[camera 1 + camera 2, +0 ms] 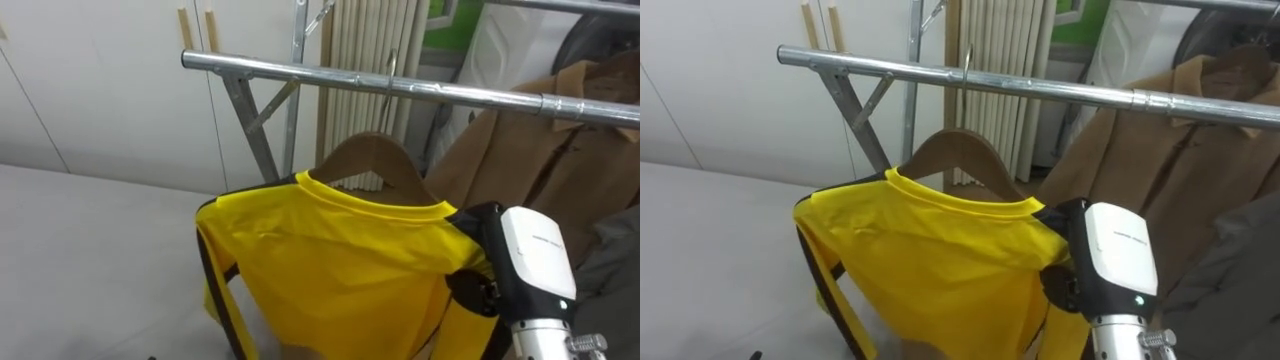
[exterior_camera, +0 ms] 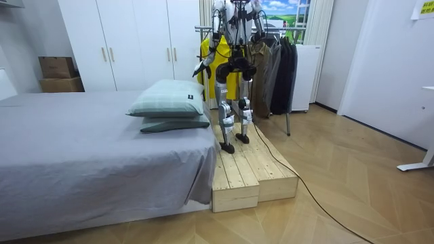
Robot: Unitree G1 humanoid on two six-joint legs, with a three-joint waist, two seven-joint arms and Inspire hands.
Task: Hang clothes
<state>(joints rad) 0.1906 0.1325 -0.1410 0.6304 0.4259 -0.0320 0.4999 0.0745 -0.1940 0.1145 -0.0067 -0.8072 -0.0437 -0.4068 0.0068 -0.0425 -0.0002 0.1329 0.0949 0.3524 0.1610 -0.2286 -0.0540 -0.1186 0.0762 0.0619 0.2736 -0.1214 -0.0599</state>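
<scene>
Centrally, a bright yellow long-sleeved shirt (image 1: pixel 330 250) with dark side stripes sits on a curved brown wooden hanger (image 1: pixel 375 155), just beneath a silver metal clothes rail (image 1: pixel 300 72). The hanger's long axis runs roughly along the rail, left to right. Its thin wire hook (image 1: pixel 392 70) rises to the rail and appears to cross it, though whether it is fully seated cannot be told. The robot's right hand (image 1: pixel 475 290) is the nearer one. It is at the shirt's right shoulder, so the garment lies to its left and slightly above, and the arm reaches up from the lower right. That hand is tucked against the cloth, so its hold cannot be told. A tan brown coat (image 1: pixel 520 150) hangs on the rail just to the right. In the room view the robot stands on a pale wooden platform (image 2: pixel 251 173) beside a grey bed (image 2: pixel 81 149), facing the rack, with its left hand (image 2: pixel 197 70) lowered at its side, too small to read.
</scene>
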